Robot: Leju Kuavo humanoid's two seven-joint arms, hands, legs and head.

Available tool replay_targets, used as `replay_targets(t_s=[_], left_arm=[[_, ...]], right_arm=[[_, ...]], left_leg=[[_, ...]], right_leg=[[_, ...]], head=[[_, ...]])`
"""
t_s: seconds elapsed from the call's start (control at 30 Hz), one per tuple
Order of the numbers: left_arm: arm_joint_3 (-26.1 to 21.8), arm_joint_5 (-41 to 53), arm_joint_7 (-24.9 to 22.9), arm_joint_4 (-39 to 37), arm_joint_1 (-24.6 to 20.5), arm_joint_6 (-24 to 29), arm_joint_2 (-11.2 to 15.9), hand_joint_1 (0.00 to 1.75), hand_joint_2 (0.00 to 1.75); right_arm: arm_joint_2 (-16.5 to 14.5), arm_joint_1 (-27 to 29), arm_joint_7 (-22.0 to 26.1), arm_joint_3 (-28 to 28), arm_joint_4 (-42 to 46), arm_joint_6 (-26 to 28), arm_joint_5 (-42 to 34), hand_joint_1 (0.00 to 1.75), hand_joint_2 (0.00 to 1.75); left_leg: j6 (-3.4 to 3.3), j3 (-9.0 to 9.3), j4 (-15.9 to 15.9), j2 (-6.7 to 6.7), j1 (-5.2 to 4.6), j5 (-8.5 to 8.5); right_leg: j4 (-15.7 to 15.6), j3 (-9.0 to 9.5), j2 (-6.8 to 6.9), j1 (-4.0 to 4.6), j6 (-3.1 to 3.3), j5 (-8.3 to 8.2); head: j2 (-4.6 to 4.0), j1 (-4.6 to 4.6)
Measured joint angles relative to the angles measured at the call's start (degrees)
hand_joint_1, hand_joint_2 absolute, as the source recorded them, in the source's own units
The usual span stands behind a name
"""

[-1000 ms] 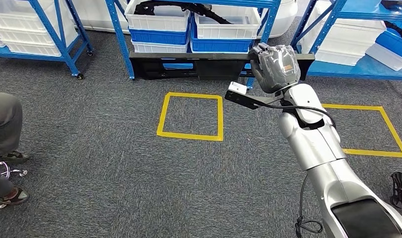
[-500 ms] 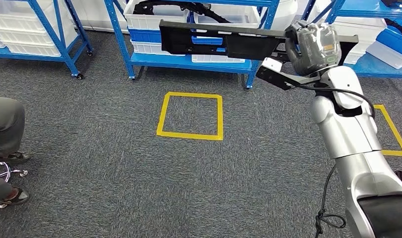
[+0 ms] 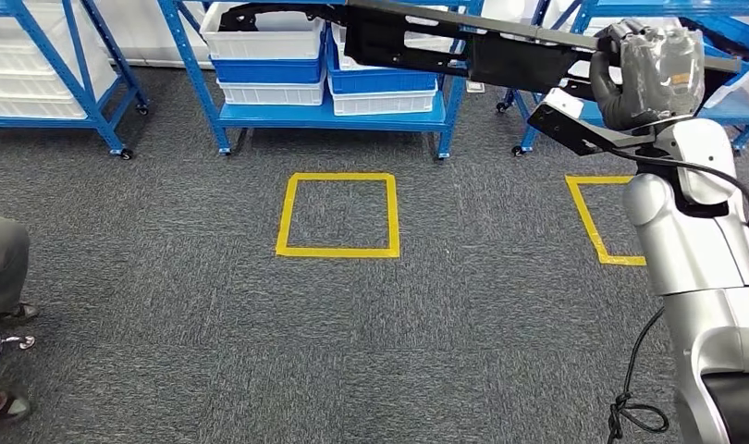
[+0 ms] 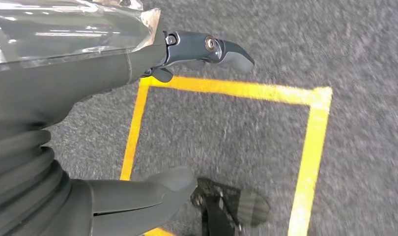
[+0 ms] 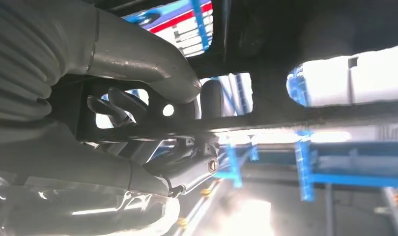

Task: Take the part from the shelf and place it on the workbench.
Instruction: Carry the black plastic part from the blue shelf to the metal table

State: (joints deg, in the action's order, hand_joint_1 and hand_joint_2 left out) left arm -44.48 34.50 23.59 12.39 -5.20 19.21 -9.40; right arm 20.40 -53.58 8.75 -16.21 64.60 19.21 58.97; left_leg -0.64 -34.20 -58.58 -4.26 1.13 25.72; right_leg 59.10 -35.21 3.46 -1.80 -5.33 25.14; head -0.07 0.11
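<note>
The long black part (image 3: 463, 46) is lifted in the air, in front of the blue shelf (image 3: 334, 116), and it reaches from the right robot hand (image 3: 653, 69) toward the left. The right robot hand grips it near its right end; in the right wrist view the fingers (image 5: 187, 169) are closed around the dark bar. The left robot hand (image 4: 64, 98) holds nothing, its fingers apart (below it lies a yellow square (image 4: 312, 147) taped on the grey carpet). White and blue bins (image 3: 269, 55) stand on the shelf.
</note>
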Motion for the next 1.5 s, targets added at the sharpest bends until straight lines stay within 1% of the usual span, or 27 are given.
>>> replay_targets(t_s=[0.1, 0.17, 0.23, 0.27, 0.3, 0.33, 0.4, 0.47, 0.53, 0.6, 0.67, 0.73, 0.8, 0.83, 0.87, 0.93, 0.97, 1.03, 1.07, 1.13, 1.2, 1.27, 1.33, 1.37, 1.4, 1.47, 1.5], left_arm=[[-0.23, 0.18, 1.42, -0.01, -0.34, -0.35, -0.25, 0.0, 1.75], [-0.24, 0.72, 1.91, -0.02, -0.7, -0.24, -0.43, 0.0, 1.75], [-0.24, 0.92, 2.32, -0.02, -0.87, -0.09, -0.55, 0.0, 1.75], [-0.24, 0.95, 2.55, -0.02, -0.89, 0.0, -0.6, 0.0, 1.75], [-0.24, 0.97, 2.77, -0.02, -0.91, 0.06, -0.63, 0.0, 1.75], [-0.24, 0.99, 2.95, -0.02, -0.94, 0.05, -0.67, 0.0, 1.75], [-0.24, 1.0, 3.19, -0.02, -1.04, -0.1, -0.74, 0.0, 1.75], [-0.24, 1.0, 3.32, -0.02, -1.17, -0.26, -0.7, 0.0, 1.75], [-0.24, 1.0, 3.46, 0.0, -1.35, -0.27, -0.65, 0.0, 1.75], [-0.24, 1.0, 3.81, 0.05, -1.59, -0.2, -0.82, 0.0, 1.75], [-0.24, 1.16, 4.43, 0.09, -1.82, 0.05, -1.08, 0.0, 1.75], [-0.22, 1.61, 4.98, 0.1, -1.87, 0.36, -1.25, 0.0, 1.75], [-0.19, 2.1, 5.18, 0.09, -1.83, 0.73, -1.39, 0.0, 1.75], [-0.15, 2.36, 5.16, 0.08, -1.82, 0.92, -1.46, 0.0, 1.75], [-0.08, 2.6, 5.12, 0.07, -1.82, 1.11, -1.5, 0.0, 1.75], [0.15, 3.08, 5.07, 0.07, -1.85, 1.33, -1.51, 0.0, 1.75], [0.26, 3.22, 5.05, 0.09, -1.9, 1.45, -1.38, 0.0, 1.75], [0.45, 3.51, 5.02, 0.11, -1.99, 1.65, -1.31, 0.0, 1.75], [0.52, 3.63, 4.97, 0.13, -2.04, 1.75, -1.29, 0.0, 1.75], [0.63, 3.78, 4.88, 0.11, -2.17, 1.85, -1.38, 0.0, 1.75], [0.72, 3.86, 4.78, 0.11, -2.26, 1.74, -1.37, 0.0, 1.75], [0.84, 3.99, 4.53, 0.11, -2.27, 1.5, -1.37, 0.0, 1.75], [0.96, 4.26, 4.17, 0.11, -2.27, 1.27, -1.41, 0.0, 1.75], [1.02, 4.39, 4.0, 0.1, -2.27, 1.15, -1.44, 0.0, 1.75], [1.09, 4.48, 3.89, 0.1, -2.27, 1.03, -1.48, 0.0, 1.75], [1.19, 4.56, 3.78, 0.09, -2.29, 0.89, -1.51, 0.0, 1.75], [1.22, 4.58, 3.78, 0.09, -2.3, 0.87, -1.5, 0.0, 1.75]], right_arm=[[1.63, 2.79, -0.09, 1.27, 1.39, 1.27, -0.69, 1.75, 1.75], [2.89, 4.77, -0.05, 2.35, 2.32, 1.91, -0.54, 1.75, 1.75], [3.42, 5.94, -0.1, 2.99, 2.69, 2.4, 0.44, 1.75, 1.75], [3.47, 6.34, -0.17, 3.15, 2.63, 2.59, 0.96, 1.75, 1.75], [3.46, 6.74, -0.27, 3.31, 2.5, 2.7, 1.38, 1.75, 1.75], [3.5, 7.11, -0.36, 3.54, 2.33, 2.78, 1.67, 1.75, 1.75], [3.79, 7.68, -0.5, 4.2, 1.97, 3.02, 2.09, 1.75, 1.75], [4.2, 7.96, -0.61, 4.97, 1.71, 3.53, 2.29, 1.75, 1.75], [4.59, 8.21, -0.72, 5.66, 1.48, 4.11, 2.34, 1.75, 1.75], [5.22, 8.91, -0.74, 6.23, 1.41, 4.47, 2.37, 1.75, 1.75], [6.15, 9.92, -0.64, 7.07, 1.55, 4.76, 2.2, 1.75, 1.75], [6.73, 10.81, -0.37, 7.84, 1.65, 5.2, 1.87, 1.75, 1.75], [6.79, 12.07, -0.13, 8.26, 1.65, 5.5, 1.72, 1.75, 1.75], [6.79, 12.91, -0.08, 8.52, 1.65, 5.57, 1.72, 1.75, 1.75], [6.81, 13.69, -0.08, 8.8, 1.65, 5.69, 1.76, 1.75, 1.75], [6.92, 14.9, -0.07, 9.38, 1.73, 5.99, 1.87, 1.75, 1.75], [6.96, 15.34, -0.06, 9.62, 1.8, 6.21, 1.92, 1.75, 1.75], [7.02, 16.28, -0.03, 10.07, 2.06, 6.57, 1.93, 1.75, 1.75], [7.08, 16.78, -0.02, 10.29, 2.17, 6.7, 1.93, 1.75, 1.75], [7.3, 17.61, 0.0, 10.6, 2.47, 6.78, 1.93, 1.75, 1.75], [7.38, 18.11, 0.01, 10.78, 2.97, 6.86, 1.93, 1.75, 1.75], [7.16, 19.12, 0.02, 10.97, 3.73, 6.94, 1.68, 1.75, 1.75], [6.82, 21.36, 0.12, 11.44, 4.91, 6.99, 1.05, 1.75, 1.75], [6.72, 22.74, 0.26, 11.85, 5.75, 7.01, 0.64, 1.75, 1.75], [6.68, 24.06, 0.47, 12.32, 6.67, 7.02, 0.25, 1.75, 1.75], [6.72, 26.05, 0.86, 13.24, 8.34, 7.02, -0.4, 1.75, 1.75], [6.73, 26.66, 0.96, 13.62, 8.94, 7.02, -0.61, 1.75, 1.75]], left_leg=[[0.78, 0.29, -0.06, -0.83, 0.01, 0.37], [1.11, -0.51, -2.24, 0.82, 0.36, 2.39], [1.09, -3.15, -8.54, 3.26, 0.4, 6.33], [0.96, -4.84, -12.25, 3.82, 0.36, 8.07], [0.74, -6.16, -14.99, 4.09, 0.29, 8.99], [0.42, -6.68, -15.95, 4.24, 0.2, 8.83], [-0.68, -4.51, -11.45, 5.04, -0.14, 5.6], [-2.2, -0.95, -4.36, 7.67, -0.46, 2.61], [-3.02, 0.58, -1.33, 8.99, -0.91, 1.93], [-3.08, 1.01, -0.33, 7.75, -1.1, 1.42], [-3.09, 1.74, 1.46, 6.52, -0.82, 0.37], [-2.99, 2.14, 2.58, 5.0, -0.67, -0.29], [-2.88, 2.05, 2.66, 3.2, -0.63, -0.31], [-2.77, 2.02, 2.62, 2.36, -0.59, -0.25], [-2.58, 2.0, 2.54, 1.55, -0.5, -0.14], [-1.84, 2.02, 2.06, 0.02, -0.26, 0.31], [-1.35, 2.01, 1.74, -0.67, -0.28, 0.63], [-0.43, 2.22, 1.25, -1.84, -0.6, 1.22], [-0.14, 2.43, 1.28, -2.42, -0.72, 1.42], [0.4, 2.75, 1.14, -2.98, -0.51, 1.99], [0.83, 1.79, -1.65, -0.54, -0.11, 4.4], [0.91, -1.42, -8.97, 3.01, 0.01, 8.67], [0.7, -4.65, -15.27, 4.27, -0.01, 10.9], [0.46, -5.03, -15.63, 4.44, -0.01, 10.28], [0.12, -4.25, -13.61, 4.64, -0.02, 8.57], [-0.88, -0.84, -6.15, 6.68, -0.03, 4.45], [-1.26, 0.65, -2.95, 7.79, -0.04, 3.17]], right_leg=[[-0.09, -0.08, -1.19, 0.12, 2.07, -0.1], [-0.13, -0.2, -2.18, -0.12, 3.21, -0.38], [-0.14, -0.53, -3.38, 0.09, 4.23, -0.68], [-0.13, -0.75, -4.16, 0.34, 4.59, -0.82], [-0.12, -0.94, -5.03, 0.61, 4.83, -0.96], [-0.12, -1.07, -5.92, 0.88, 4.98, -1.07], [-0.11, -1.15, -7.58, 1.36, 5.14, -1.28], [-0.12, -1.26, -8.9, 1.61, 5.0, -1.51], [-0.22, -1.55, -9.98, 1.23, 4.47, -1.83], [-0.6, -1.77, -10.89, 1.04, 3.71, -2.31], [0.54, -2.74, -8.98, 1.44, 3.52, -1.72], [5.86, -5.52, -5.68, 1.44, 3.75, 0.83], [12.44, -8.57, -4.4, 0.92, 3.34, 3.32], [13.74, -9.01, -4.13, 0.57, 2.83, 3.65], [12.86, -8.29, -3.82, 0.19, 2.15, 3.19], [5.35, -3.82, -2.07, -0.47, 0.67, 0.83], [1.82, -1.65, -0.76, -0.42, 0.26, -0.18], [-1.37, 0.24, 0.49, -0.01, 0.73, -0.88], [-1.12, 0.11, 0.05, 0.25, 1.3, -0.9], [-1.1, -0.05, -1.41, -0.08, 2.41, -0.94], [-1.17, -0.1, -2.66, -0.49, 3.41, -1.15], [-1.18, -0.23, -3.89, -0.31, 4.1, -1.29], [-1.16, -0.31, -5.31, 0.14, 4.36, -1.35], [-1.15, -0.32, -6.03, 0.36, 4.4, -1.37], [-1.14, -0.31, -6.76, 0.53, 4.39, -1.39], [-1.11, -0.31, -8.19, 0.76, 4.28, -1.46], [-1.07, -0.39, -8.9, 0.85, 4.16, -1.53]], head=[[0.0, -0.42], [0.0, -0.5], [0.0, -0.63], [0.0, -0.69], [0.0, -0.72], [0.0, -0.74], [0.0, -0.73], [0.0, -0.55], [0.0, -0.43], [0.0, -0.66], [0.0, -0.67], [0.0, -0.12], [0.0, 0.32], [0.0, 0.36], [0.0, 0.37], [0.0, 0.38], [0.0, 0.43], [0.0, 0.43], [0.0, 0.37], [0.0, 0.15], [0.0, 0.04], [0.0, -0.2], [0.0, -0.35], [0.0, -0.35], [0.0, -0.35], [0.0, -0.34], [0.0, -0.28]])
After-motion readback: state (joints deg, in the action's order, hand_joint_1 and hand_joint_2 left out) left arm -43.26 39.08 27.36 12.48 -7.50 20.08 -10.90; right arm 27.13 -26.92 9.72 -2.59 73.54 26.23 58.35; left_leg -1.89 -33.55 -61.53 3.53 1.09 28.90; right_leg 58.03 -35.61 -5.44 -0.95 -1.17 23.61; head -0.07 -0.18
